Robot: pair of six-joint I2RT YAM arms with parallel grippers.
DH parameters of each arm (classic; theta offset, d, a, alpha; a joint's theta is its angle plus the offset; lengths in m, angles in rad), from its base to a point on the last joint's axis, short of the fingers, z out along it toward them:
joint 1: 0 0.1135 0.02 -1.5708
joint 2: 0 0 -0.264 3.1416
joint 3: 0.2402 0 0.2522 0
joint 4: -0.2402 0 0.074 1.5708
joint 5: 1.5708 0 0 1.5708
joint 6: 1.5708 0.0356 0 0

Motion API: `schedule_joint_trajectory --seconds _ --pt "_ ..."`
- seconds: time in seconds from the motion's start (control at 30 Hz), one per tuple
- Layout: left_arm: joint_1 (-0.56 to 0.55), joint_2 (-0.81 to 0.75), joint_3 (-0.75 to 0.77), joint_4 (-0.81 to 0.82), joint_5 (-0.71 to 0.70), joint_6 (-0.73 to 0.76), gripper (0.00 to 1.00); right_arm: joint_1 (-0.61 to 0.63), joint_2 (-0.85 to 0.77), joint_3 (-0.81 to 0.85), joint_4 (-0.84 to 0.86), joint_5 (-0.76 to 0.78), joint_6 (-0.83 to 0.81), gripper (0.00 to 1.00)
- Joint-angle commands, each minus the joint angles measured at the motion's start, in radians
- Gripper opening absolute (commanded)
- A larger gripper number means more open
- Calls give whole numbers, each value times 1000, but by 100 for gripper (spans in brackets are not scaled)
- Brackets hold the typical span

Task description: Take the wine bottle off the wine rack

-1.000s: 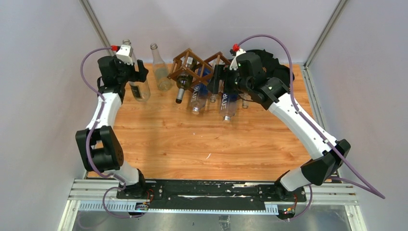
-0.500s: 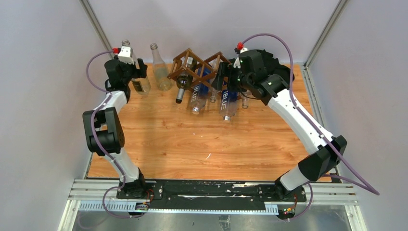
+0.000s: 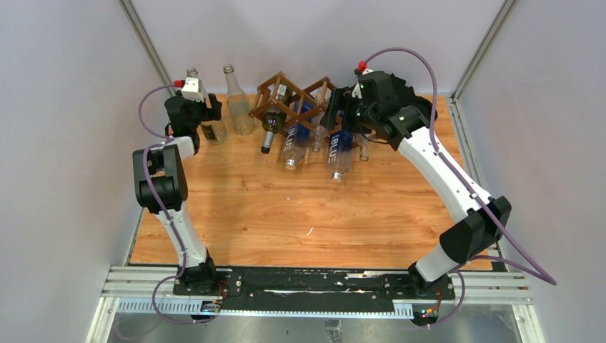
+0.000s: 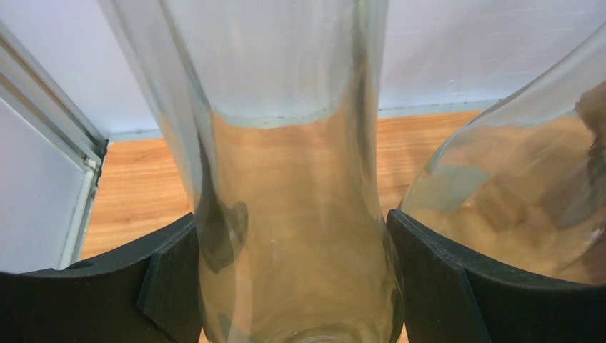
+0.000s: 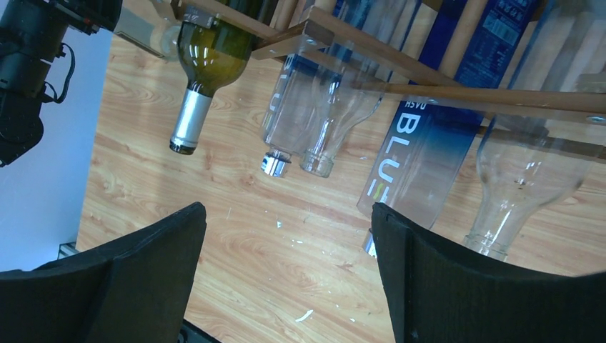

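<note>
The dark brown lattice wine rack (image 3: 286,96) stands at the back middle of the table and crosses the top of the right wrist view (image 5: 400,61). A dark green wine bottle (image 3: 271,123) with a silver neck (image 5: 187,121) lies in its left cell, neck pointing forward. My left gripper (image 3: 202,114) is shut on a clear glass bottle (image 4: 293,179), upright at the back left, away from the rack. My right gripper (image 3: 334,118) is open and empty over the rack's right end, with bare table between its fingers (image 5: 429,286).
Clear and blue-labelled bottles (image 3: 336,148) lie in the rack's other cells, necks forward (image 5: 421,150). A second clear bottle (image 3: 239,114) stands just right of the held one (image 4: 529,186). Enclosure walls close the back and sides.
My left arm has lowered the held clear bottle at the back left. My right gripper has shifted slightly right and back over the rack.
</note>
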Motion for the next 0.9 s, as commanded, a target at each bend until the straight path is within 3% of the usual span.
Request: schedule_joint_trajectory --seconds 0.0,0.33,0.47,0.57,0.73,0.87 --pt "5 -8 84 213 -1 0 0 -32 6 18 -18 0 -8 89" --pt "4 -30 47 205 8 16 38 -60 22 32 -25 19 -29 90" --pt "5 -83 23 160 17 15 69 -88 46 63 -37 47 -52 90" --pt "5 -132 6 90 -1 14 84 -100 71 119 -77 114 -96 90" --pt "9 -217 -46 -12 53 40 99 -132 95 192 -120 226 -156 89" --pt "9 -276 -68 -67 85 46 100 -176 128 230 -141 256 -173 89"
